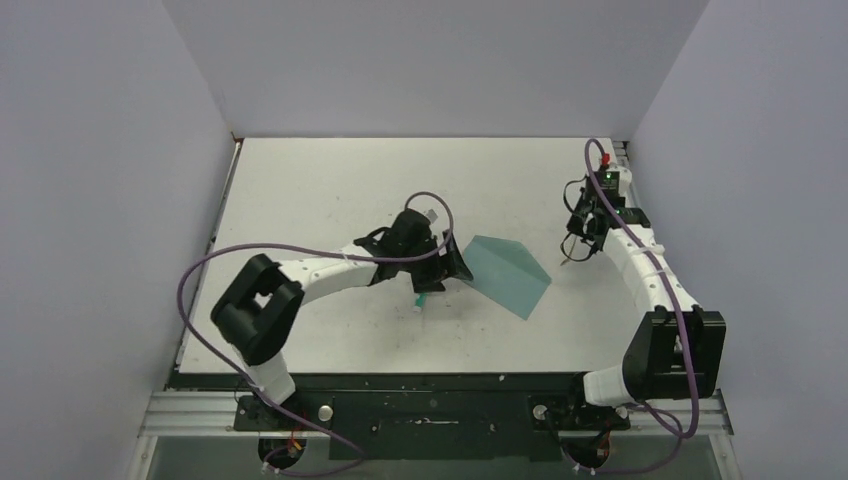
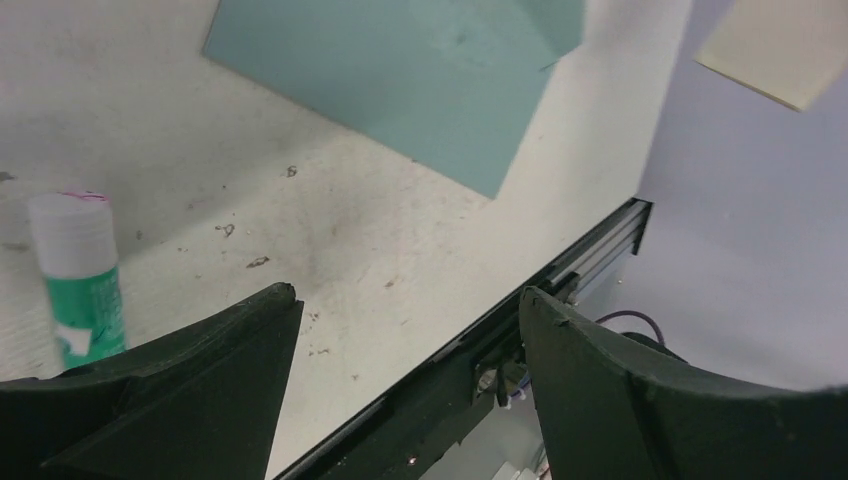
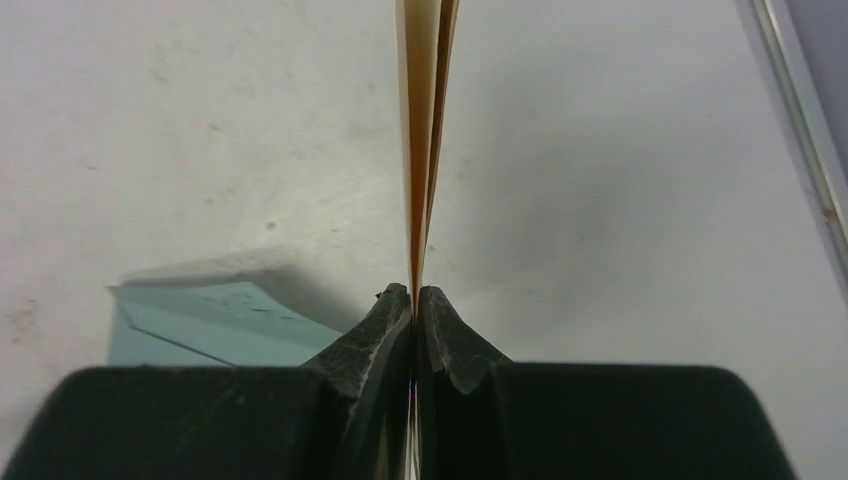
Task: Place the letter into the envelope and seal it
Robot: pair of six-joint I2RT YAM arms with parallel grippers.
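The teal envelope (image 1: 508, 275) lies flat in the middle of the table, its triangular flap pointing toward the back right; it also shows in the left wrist view (image 2: 400, 70) and the right wrist view (image 3: 200, 325). My left gripper (image 1: 450, 262) hovers at the envelope's left edge, open with nothing between its fingers (image 2: 408, 295). My right gripper (image 1: 585, 245) is raised to the right of the envelope, shut (image 3: 414, 292) on the tan letter (image 3: 425, 120). The letter is held edge-on and upright, and a cream corner of the letter (image 2: 785, 45) shows in the left wrist view.
A white-and-green glue stick (image 1: 421, 298) lies on the table just below my left gripper, also seen as the stick (image 2: 80, 270) by the left finger. The table's black near-edge rail (image 2: 560, 290) runs close by. Grey walls enclose three sides.
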